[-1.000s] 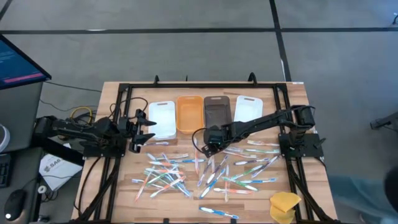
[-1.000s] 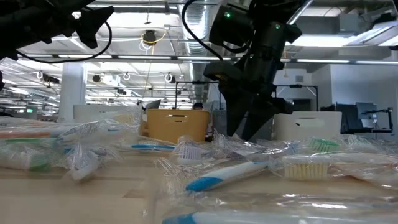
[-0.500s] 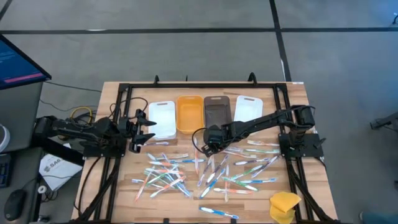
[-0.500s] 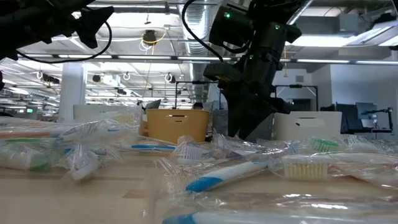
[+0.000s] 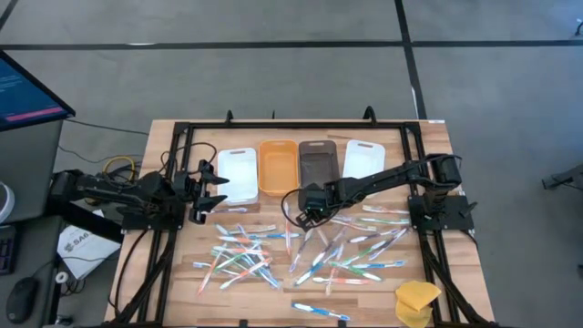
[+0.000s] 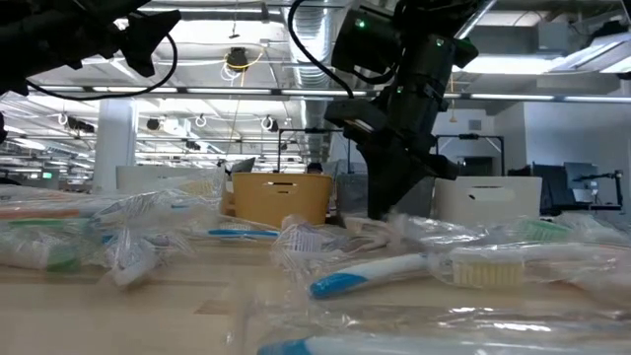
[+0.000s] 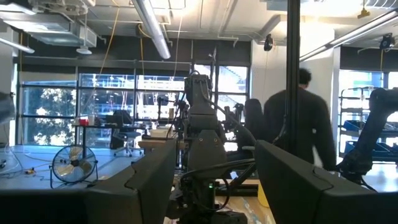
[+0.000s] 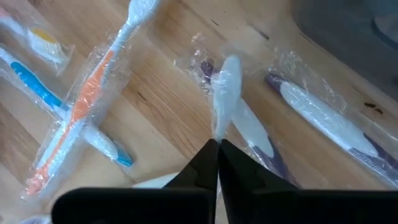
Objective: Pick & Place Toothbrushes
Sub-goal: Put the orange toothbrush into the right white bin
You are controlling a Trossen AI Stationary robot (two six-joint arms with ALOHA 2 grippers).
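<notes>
Many clear-wrapped toothbrushes lie scattered on the wooden table, in front of four small bins. My right gripper points steeply down at the far edge of the pile, just before the dark bin. It is shut on a white toothbrush. In the low view it stands among the wrapped brushes. My left gripper hangs open above the table's left side, by the white bin, holding nothing. My right gripper pinches the thin part of the white toothbrush between its two fingertips. The fingers come from above, pointing steeply down. The white brush runs up to the fingers, while the brush's handle still lies on the table.
An orange bin and a second white bin complete the row at the back. A yellow sponge-like lump sits at the near right corner. Black frame rails run along both sides. A person stands in the room beyond.
My right gripper has stayed in place and shut its fingers on the white toothbrush. The wrapped brushes near it have shifted a little on the table.
</notes>
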